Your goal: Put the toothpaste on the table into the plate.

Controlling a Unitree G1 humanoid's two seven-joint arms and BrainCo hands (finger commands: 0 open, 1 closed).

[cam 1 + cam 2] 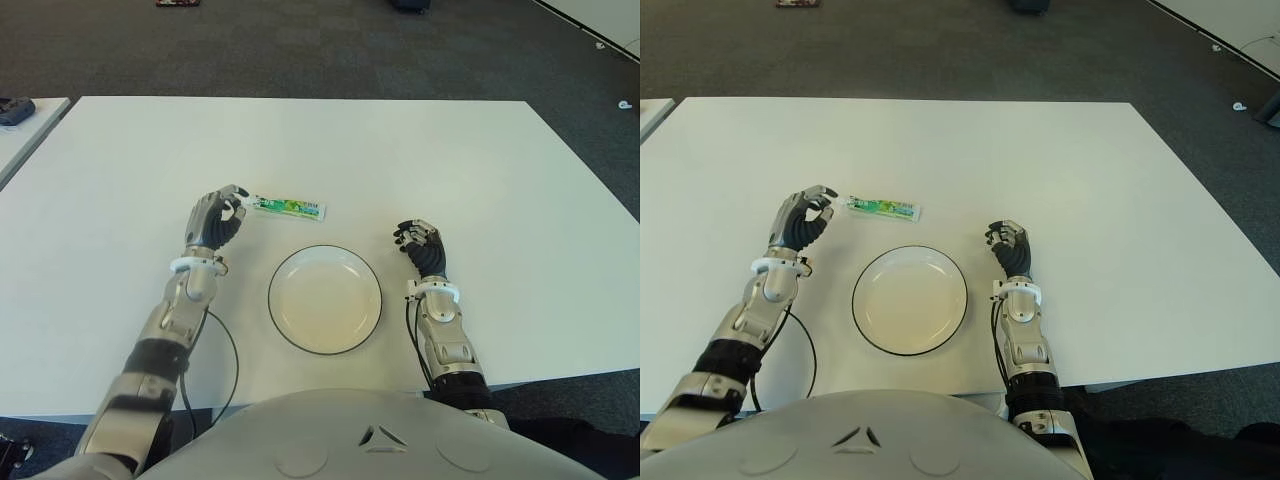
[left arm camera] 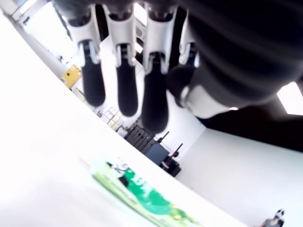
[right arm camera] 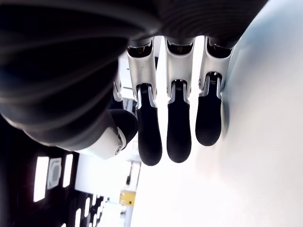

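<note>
One white table (image 1: 420,150) fills most of both eye views, and a second white table's corner (image 1: 25,125) shows at the far left in the left eye view, with a dark object (image 1: 14,109) on it. On the main table sit one round white plate (image 1: 324,299) with a dark rim and nothing in it, and one green-and-white toothpaste tube (image 1: 288,207), lying flat just beyond the plate, not in it. Two hands show: the left hand (image 1: 216,219) sits just left of the tube's cap end, the right hand (image 1: 422,246) just right of the plate. The left wrist view shows what the eye views cannot settle: its fingers (image 2: 127,90) are loosely curled above the tube (image 2: 142,196) with a clear gap, holding nothing. The right wrist view shows that hand's fingers (image 3: 179,132) loosely curled too, holding nothing.
</note>
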